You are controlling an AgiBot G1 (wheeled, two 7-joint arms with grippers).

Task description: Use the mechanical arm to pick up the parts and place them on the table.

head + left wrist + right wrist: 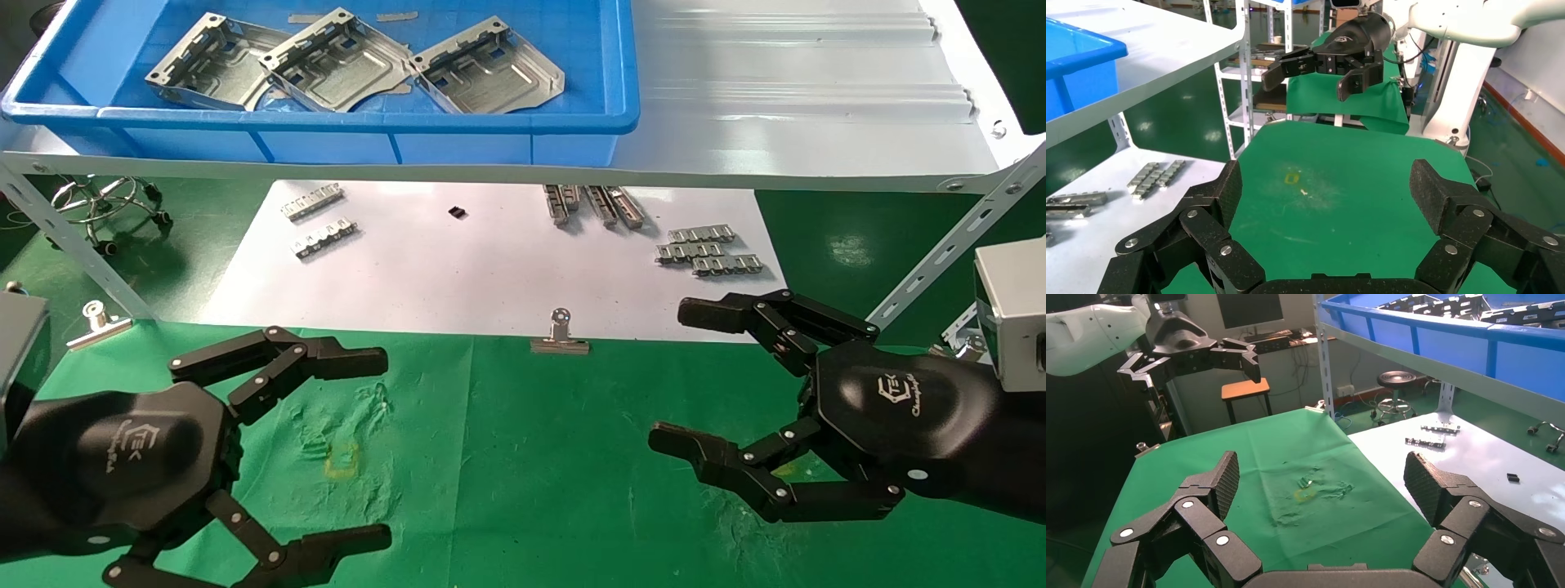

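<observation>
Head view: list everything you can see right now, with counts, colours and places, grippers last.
parts: three, silver-grey, in the blue bin.
blue bin: one, on the white shelf.
linked metal strips: several small groups, silver, on the white sheet under the shelf.
binder clips: three, silver, at the far edge of the green cloth.
table: green cloth, no parts on it.
stool base: one, chrome, on the floor far left.
left gripper: black, open, above the cloth.
right gripper: black, open, above the cloth.

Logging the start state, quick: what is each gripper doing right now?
Left gripper: open, empty, over the green table.
Right gripper: open, empty, over the same table.
</observation>
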